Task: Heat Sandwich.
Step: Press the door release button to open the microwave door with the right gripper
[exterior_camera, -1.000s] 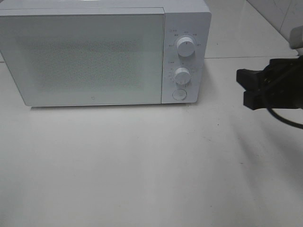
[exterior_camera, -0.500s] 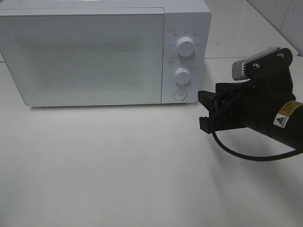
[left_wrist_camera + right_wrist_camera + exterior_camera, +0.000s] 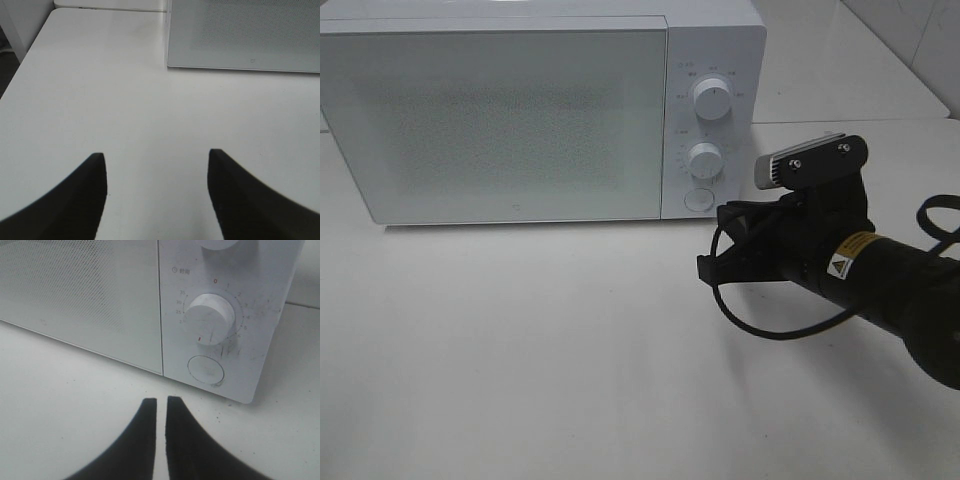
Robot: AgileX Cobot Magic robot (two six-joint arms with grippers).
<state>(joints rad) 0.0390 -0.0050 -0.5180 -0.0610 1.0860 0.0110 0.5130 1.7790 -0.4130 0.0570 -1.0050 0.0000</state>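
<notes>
Microwave [image 3: 520, 120] with door shut on white bench [image 3: 520, 350]; count: 1 oven, 2 knobs (upper dial [image 3: 712, 98], lower dial [image 3: 705, 158]), 1 round button [image 3: 698, 200]; sandwich in no view, its place cannot be told.
Right gripper [image 3: 704, 268] low over bench, just in front of the round button; jaws nearly together, thin slit only, holding nothing; left gripper [image 3: 156, 155] over bare bench; jaws wide apart, empty.

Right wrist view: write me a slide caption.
Nearly closed right pincer facing the round button below the timer dial of a closed white microwave.
</notes>
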